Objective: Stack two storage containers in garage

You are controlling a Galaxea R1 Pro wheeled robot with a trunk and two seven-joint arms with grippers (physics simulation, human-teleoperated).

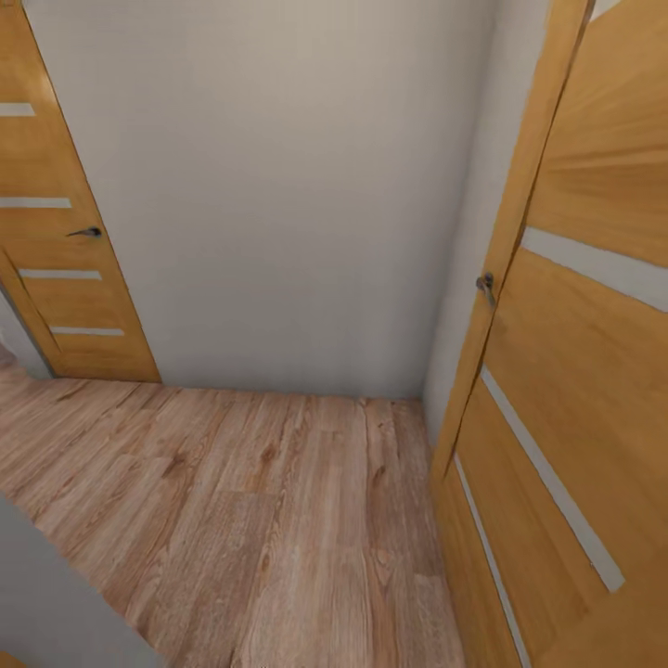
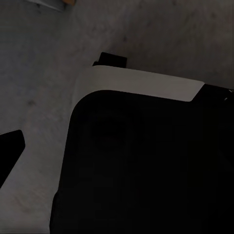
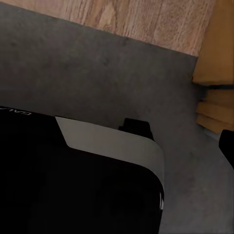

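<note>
Left wrist view: dark pincer finger tip (image 2: 9,148) at the edge, over the robot's black and white base (image 2: 141,161) and dark grey floor (image 2: 39,63); released or clenched, cannot tell. Right wrist view: one dark finger (image 3: 228,146) at the frame edge, state likewise unclear, above grey floor meeting pale wood planks (image 3: 141,17) beside a stepped wooden door frame (image 3: 217,100). Head view: white wall (image 1: 278,186) ahead, wood-panelled door (image 1: 56,241) left, open door (image 1: 575,371) close on the right, plank flooring below. Storage containers nowhere to be placed from these pictures, so direction, long axis and nearer arm cannot be judged; probably in transit at a threshold.
</note>
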